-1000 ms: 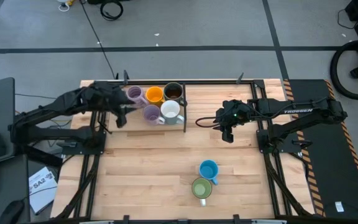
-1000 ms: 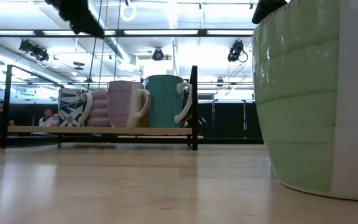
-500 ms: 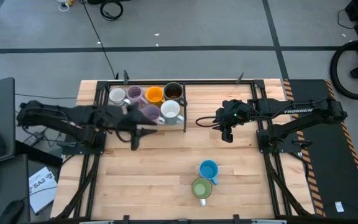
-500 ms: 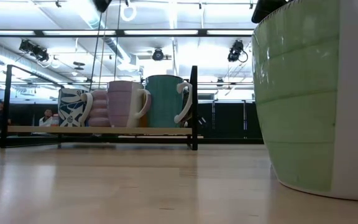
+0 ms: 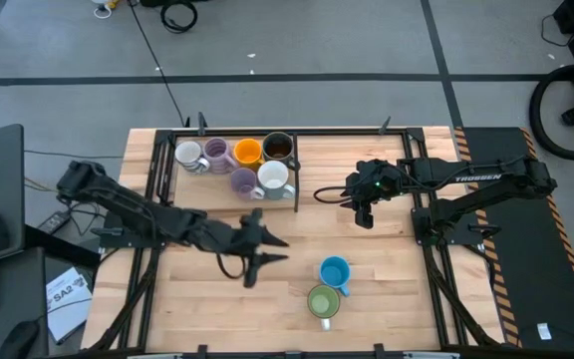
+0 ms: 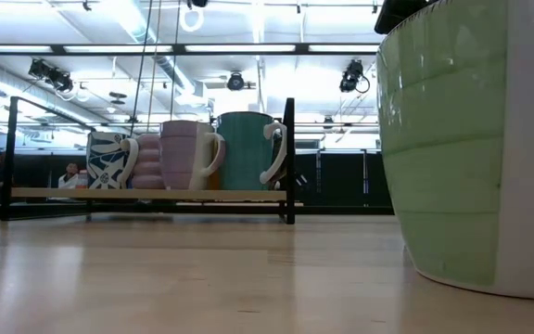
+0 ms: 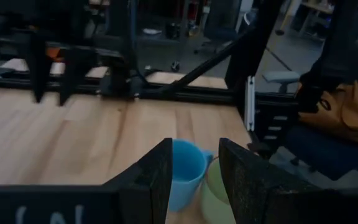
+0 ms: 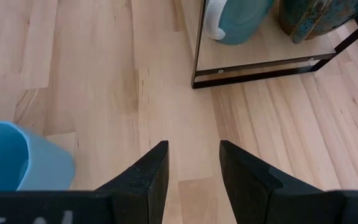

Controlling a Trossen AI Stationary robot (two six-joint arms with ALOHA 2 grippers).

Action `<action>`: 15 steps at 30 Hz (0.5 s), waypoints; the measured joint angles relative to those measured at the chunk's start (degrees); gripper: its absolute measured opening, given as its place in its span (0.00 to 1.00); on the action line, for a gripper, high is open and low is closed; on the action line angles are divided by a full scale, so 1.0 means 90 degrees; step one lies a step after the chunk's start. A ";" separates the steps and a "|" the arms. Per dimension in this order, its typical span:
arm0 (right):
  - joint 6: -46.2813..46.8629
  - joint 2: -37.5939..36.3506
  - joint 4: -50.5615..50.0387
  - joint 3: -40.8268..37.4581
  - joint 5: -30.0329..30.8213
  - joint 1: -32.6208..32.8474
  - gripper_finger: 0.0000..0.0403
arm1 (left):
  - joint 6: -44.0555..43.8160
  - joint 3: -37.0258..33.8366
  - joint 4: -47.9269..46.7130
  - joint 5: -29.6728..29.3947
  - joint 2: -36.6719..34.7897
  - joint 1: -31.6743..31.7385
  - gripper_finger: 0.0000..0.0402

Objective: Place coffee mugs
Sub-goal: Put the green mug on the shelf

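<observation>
Coffee mugs stand in two groups on the pale wooden counter (image 5: 217, 299). Six sit upright in a black-framed rack (image 5: 295, 170) at the far edge: a patterned white mug (image 5: 188, 155), two purple mugs (image 5: 216, 152), an orange mug (image 5: 247, 152), a dark mug (image 5: 278, 146) and a white mug (image 5: 272, 177). The blue mug (image 5: 334, 272) and green mug (image 5: 323, 301) stand upright, mouths up, touching, near the front edge; the green one's handle points toward the front. Grey floor surrounds the counter. The left gripper (image 5: 264, 249) is moving well above the counter, left of the blue mug, jaws parted and empty. The right gripper (image 5: 363, 213) hangs right of the rack, jaws apart, holding nothing. In the low view the green mug is cut off at the frame.
</observation>
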 joint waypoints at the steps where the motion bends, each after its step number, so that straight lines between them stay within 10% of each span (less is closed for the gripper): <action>1: 0.0000 0.0000 -0.0002 0.0000 0.0001 0.0000 0.37 | -0.0062 0.0028 0.0136 -0.0071 0.0164 -0.0063 0.34; 15: 0.0000 0.0000 0.0061 0.0000 -0.0001 0.0000 0.37 | -0.0912 0.2635 -0.1736 -0.0281 0.2450 -0.0361 0.34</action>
